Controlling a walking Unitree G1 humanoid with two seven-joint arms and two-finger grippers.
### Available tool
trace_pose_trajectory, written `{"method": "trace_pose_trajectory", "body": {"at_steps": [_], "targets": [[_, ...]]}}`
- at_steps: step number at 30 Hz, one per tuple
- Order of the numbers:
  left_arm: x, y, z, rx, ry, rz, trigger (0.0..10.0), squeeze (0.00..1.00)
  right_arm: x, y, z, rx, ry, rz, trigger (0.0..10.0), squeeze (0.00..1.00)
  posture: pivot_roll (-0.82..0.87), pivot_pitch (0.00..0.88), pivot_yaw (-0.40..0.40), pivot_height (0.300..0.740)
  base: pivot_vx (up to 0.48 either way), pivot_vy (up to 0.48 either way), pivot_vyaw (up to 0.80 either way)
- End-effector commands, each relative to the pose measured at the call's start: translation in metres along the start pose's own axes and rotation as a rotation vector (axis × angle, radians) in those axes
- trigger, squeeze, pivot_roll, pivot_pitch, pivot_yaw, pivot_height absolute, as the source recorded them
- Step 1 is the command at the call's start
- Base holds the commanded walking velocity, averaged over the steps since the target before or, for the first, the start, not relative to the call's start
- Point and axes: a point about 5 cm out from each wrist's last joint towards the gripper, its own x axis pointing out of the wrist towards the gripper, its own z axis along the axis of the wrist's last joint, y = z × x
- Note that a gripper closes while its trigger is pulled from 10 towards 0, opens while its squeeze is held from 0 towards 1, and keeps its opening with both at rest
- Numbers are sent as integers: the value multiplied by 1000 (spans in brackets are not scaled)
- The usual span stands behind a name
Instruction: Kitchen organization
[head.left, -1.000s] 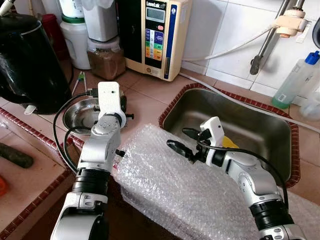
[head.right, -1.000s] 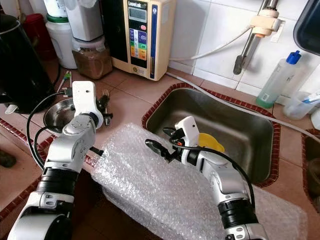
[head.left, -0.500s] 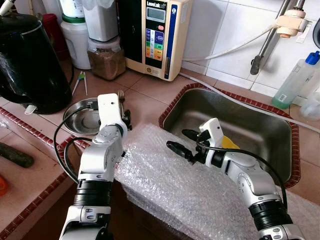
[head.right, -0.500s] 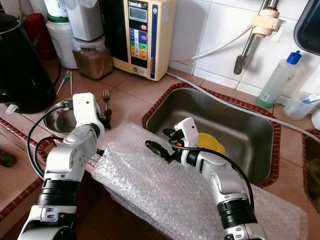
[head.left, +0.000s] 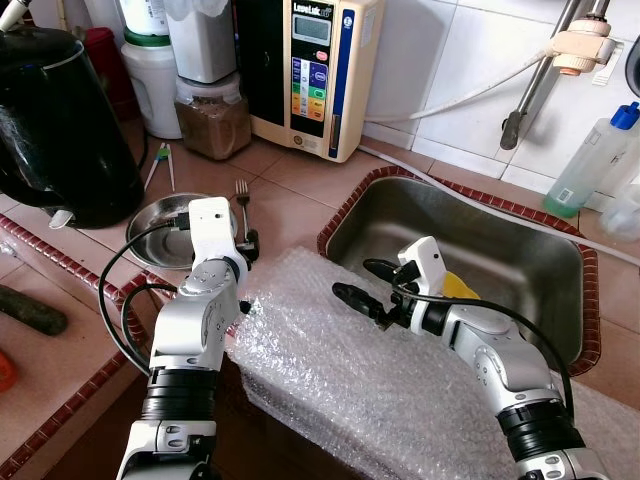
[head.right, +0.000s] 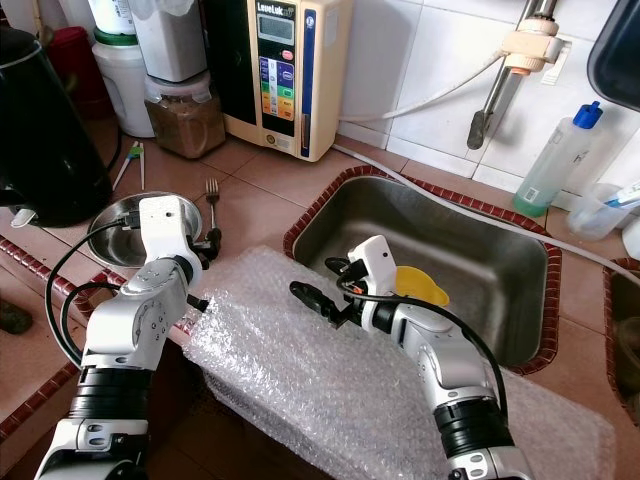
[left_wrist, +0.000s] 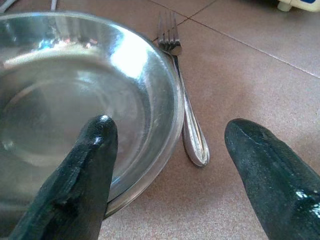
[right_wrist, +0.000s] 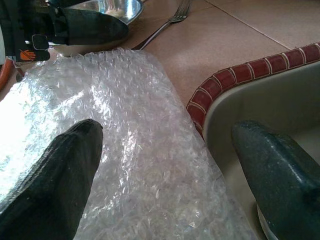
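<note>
A shallow steel bowl (head.left: 158, 216) sits on the tiled counter with a fork (head.left: 241, 192) lying just beside its rim. My left gripper (left_wrist: 171, 126) hovers low over them, open, one finger above the bowl's rim (left_wrist: 150, 90) and the other above bare tile, with the fork (left_wrist: 190, 130) between. A sheet of bubble wrap (head.left: 350, 370) drapes over the counter's front edge. My right gripper (head.left: 362, 280) is open above the wrap's far edge, next to the sink (head.left: 500, 230). Nothing is held.
A yellow item (head.left: 460, 285) lies in the sink behind my right wrist. A black kettle (head.left: 60, 120) stands at the left. Jars (head.left: 212, 110) and a water unit (head.left: 310, 70) line the back wall. A bottle (head.left: 590, 160) stands at the far right.
My left arm has drawn back and down toward the counter's front edge, uncovering more of the bowl and the fork. The right arm has stayed put.
</note>
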Motion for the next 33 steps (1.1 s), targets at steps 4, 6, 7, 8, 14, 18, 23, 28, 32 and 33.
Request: {"method": "trace_pose_trajectory", "body": {"at_steps": [4, 6, 7, 8, 14, 18, 23, 28, 32, 33], "targets": [[1, -1, -8, -25, 47, -34, 10000, 0, 0, -1, 3, -22, 7, 7, 10000, 0, -19, 0, -52, 740, 0, 0, 0], [2, 1, -12, -51, 66, -36, 10000, 0, 0, -1, 3, -23, 7, 7, 10000, 0, -19, 0, -51, 740, 0, 0, 0], [2, 4, -15, -70, 78, -25, 0, 0, 0, -1, 3, -23, 6, 8, 10000, 0, -20, 0, -51, 740, 0, 0, 0], [2, 4, -15, -76, 78, -27, 0, 0, 0, -1, 3, -23, 6, 8, 10000, 0, -20, 0, -52, 740, 0, 0, 0], [3, 5, -15, -76, 71, -34, 0, 0, -1, -2, 4, -26, 9, 5, 10000, 0, -20, 0, -54, 740, 0, 0, 0], [3, 3, -16, -61, 67, -49, 0, 0, -1, -4, 5, -30, 9, 3, 10000, 0, -22, 0, -54, 740, 0, 0, 0], [3, 1, -13, -48, 53, -69, 0, 0, -1, -4, 5, -32, 11, 2, 10000, 0, -21, 0, -55, 740, 0, 0, 0], [2, 0, -13, -52, 43, -84, 0, 0, -1, -4, 4, -34, 14, 2, 10000, 0, -22, 0, -56, 740, 0, 0, 0], [2, 0, -13, -49, 37, -89, 0, 0, -1, -4, 4, -36, 16, 3, 10000, 0, -21, 0, -58, 740, 0, 0, 0], [2, 0, -12, -53, 34, -91, 0, 0, -1, -4, 4, -37, 17, 4, 10000, 0, -21, 0, -59, 740, 0, 0, 0]]}}
